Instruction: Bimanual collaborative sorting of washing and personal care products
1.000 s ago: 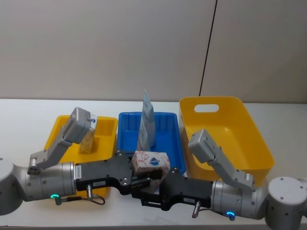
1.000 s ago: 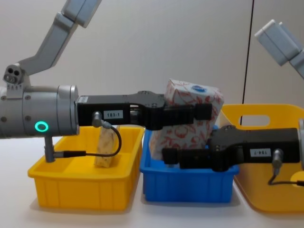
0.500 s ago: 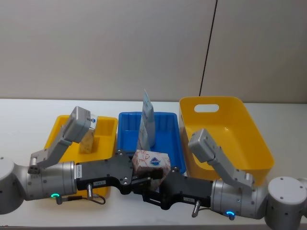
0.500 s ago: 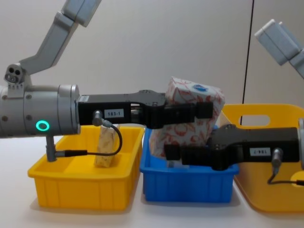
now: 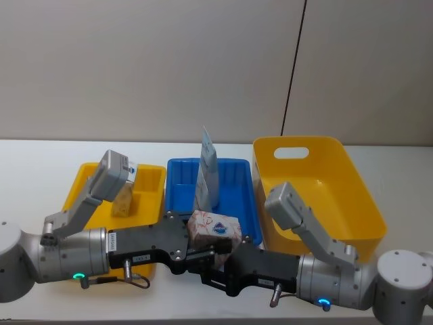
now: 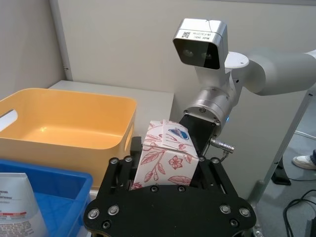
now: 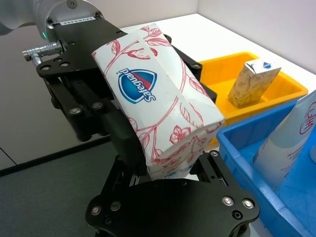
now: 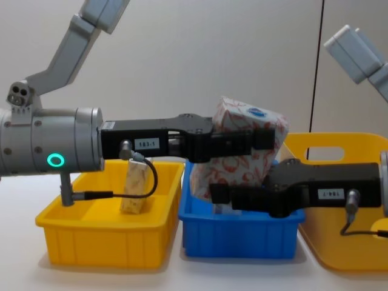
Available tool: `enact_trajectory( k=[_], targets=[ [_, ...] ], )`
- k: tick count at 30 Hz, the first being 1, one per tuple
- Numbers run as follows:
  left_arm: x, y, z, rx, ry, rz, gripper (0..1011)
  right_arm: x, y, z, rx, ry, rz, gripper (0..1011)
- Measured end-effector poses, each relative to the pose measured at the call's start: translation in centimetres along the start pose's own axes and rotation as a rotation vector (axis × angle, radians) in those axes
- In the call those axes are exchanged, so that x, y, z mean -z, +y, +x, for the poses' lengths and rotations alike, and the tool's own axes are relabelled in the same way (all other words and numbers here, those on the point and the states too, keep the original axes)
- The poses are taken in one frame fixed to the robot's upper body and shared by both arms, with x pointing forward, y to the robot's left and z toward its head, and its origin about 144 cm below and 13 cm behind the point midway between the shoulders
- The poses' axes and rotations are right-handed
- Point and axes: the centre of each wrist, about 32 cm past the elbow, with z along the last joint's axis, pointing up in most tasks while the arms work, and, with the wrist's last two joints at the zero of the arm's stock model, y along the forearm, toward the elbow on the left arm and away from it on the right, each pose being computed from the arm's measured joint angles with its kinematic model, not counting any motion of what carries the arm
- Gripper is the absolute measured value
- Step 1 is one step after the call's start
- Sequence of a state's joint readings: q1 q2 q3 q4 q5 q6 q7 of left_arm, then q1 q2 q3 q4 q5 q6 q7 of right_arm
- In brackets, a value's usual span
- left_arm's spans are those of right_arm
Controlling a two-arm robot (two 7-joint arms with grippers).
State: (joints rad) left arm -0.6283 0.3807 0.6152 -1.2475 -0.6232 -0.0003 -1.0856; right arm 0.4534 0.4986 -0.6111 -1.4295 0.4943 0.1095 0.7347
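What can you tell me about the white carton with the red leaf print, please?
The white carton looks like paperboard, printed with red-orange leaves and a blue mark on top. It hangs tilted above the blue bin's near end, clamped by the left gripper high up and the right gripper lower down.

This looks like a robotics lab or test room. Plain beige wall panels, split by a dark vertical seam, back a bare white table. On it a small yellow plastic bin, a blue plastic bin and a large yellow plastic tub stand in a neat row. A retail pack, a white carton with red leaf print, hangs between grey-and-black robot arms with numbered labels. A white wrist camera block with a code sticker rises over a grey floor.
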Motion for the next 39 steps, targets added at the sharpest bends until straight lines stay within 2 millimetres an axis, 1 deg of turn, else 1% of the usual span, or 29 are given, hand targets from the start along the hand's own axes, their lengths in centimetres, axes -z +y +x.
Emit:
enact_trajectory(
  k=[2, 3, 5, 6, 8, 10, 12, 13, 15, 16, 19, 28, 36, 37, 39],
  targets=[
    [0.0, 0.0, 0.0, 0.001, 0.0, -0.001, 501, 0.0, 0.0, 0.0, 0.001, 0.0, 0.0, 405],
    [0.0, 0.0, 0.0, 0.002, 0.0, -0.001, 560, 0.0, 0.0, 0.0, 0.001, 0.0, -0.001, 404],
    [0.0, -0.1, 0.0, 0.003, 0.0, -0.001, 589, 0.0, 0.0, 0.0, 0.005, 0.001, 0.0, 391],
    [0.0, -0.1, 0.0, 0.003, 0.0, -0.001, 659, 0.0, 0.0, -0.1, 0.007, 0.002, 0.001, 391],
    [0.0, -0.1, 0.0, 0.004, 0.0, -0.002, 698, 0.0, 0.0, -0.1, 0.013, 0.004, 0.004, 391],
    [0.0, -0.1, 0.0, 0.004, 0.0, -0.002, 779, 0.1, 0.0, -0.2, 0.02, 0.006, 0.007, 393],
    [0.0, -0.1, 0.0, 0.004, 0.0, -0.002, 813, 0.1, 0.0, -0.2, 0.025, 0.007, 0.01, 391],
    [0.0, -0.1, 0.0, 0.005, 0.0, -0.003, 863, 0.1, 0.0, -0.3, 0.029, 0.009, 0.013, 391],
    [0.0, -0.1, 0.0, 0.005, 0.0, -0.003, 906, 0.1, 0.0, -0.3, 0.034, 0.01, 0.016, 389],
    [0.0, -0.1, 0.0, 0.005, 0.0, -0.003, 952, 0.1, 0.0, -0.4, 0.041, 0.012, 0.019, 384],
    [0.0, -0.1, 0.0, 0.005, 0.0, -0.005, 1002, 0.1, -0.1, -0.5, 0.055, 0.015, 0.025, 384],
    [-0.1, -0.1, 0.0, 0.005, -0.002, -0.006, 1002, 0.2, -1.0, -0.7, 0.115, 0.021, 0.042, 384],
    [-0.1, -0.2, 0.0, 0.005, -0.002, -0.005, 1002, 0.1, -2.5, -0.9, 0.162, 0.024, 0.057, 384],
    [0.0, -0.1, 0.0, 0.004, -0.001, -0.004, 1002, 0.0, -3.1, -0.8, 0.181, 0.025, 0.06, 384],
    [0.0, -0.1, 0.0, 0.004, -0.002, -0.004, 1003, 0.0, -3.4, -0.9, 0.19, 0.026, 0.061, 384]
  ],
)
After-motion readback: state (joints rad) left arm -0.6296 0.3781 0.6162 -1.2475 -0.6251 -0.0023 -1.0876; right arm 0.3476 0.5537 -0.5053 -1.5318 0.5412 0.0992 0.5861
